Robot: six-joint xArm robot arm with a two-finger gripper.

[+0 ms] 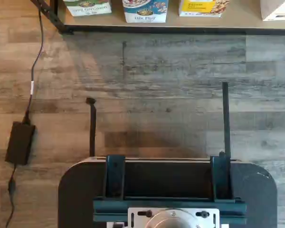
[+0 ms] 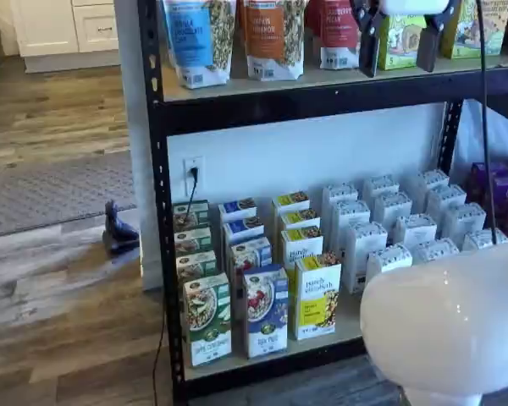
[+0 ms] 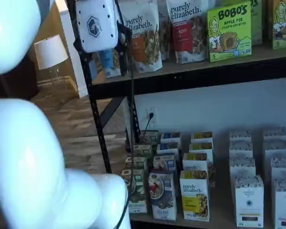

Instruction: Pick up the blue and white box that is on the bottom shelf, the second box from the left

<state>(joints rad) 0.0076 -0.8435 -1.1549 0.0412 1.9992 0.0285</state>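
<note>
Two black fingers of the white-bodied end effector (image 2: pixel 400 38) hang well apart at the twelve o'clock edge of a shelf view, up beside the rack's higher deck and holding nothing; its white body also shows in a shelf view (image 3: pixel 96 24). The tall slim blue and white box (image 2: pixel 266 311), with its bowl of red berries, stands upright at the front of the pale tan, black-edged bottom shelf (image 2: pixel 347 326), between a green-and-white carton (image 2: pixel 207 319) at its nine o'clock and a yellow carton (image 2: pixel 317 296) at its three o'clock, each just beside it. It also shows in a shelf view (image 3: pixel 162 196), and its foot shows in the wrist view (image 1: pixel 145 11), beyond the grey wood-plank floor (image 1: pixel 156 95).

The task looks barely begun: this is the approach step, with the box untouched and the arm well above it. The next move calls for a long descent to the lowest deck, then lining the spread fingers on that carton's narrow sides without nudging either neighbour, since the gaps are tight.
</note>
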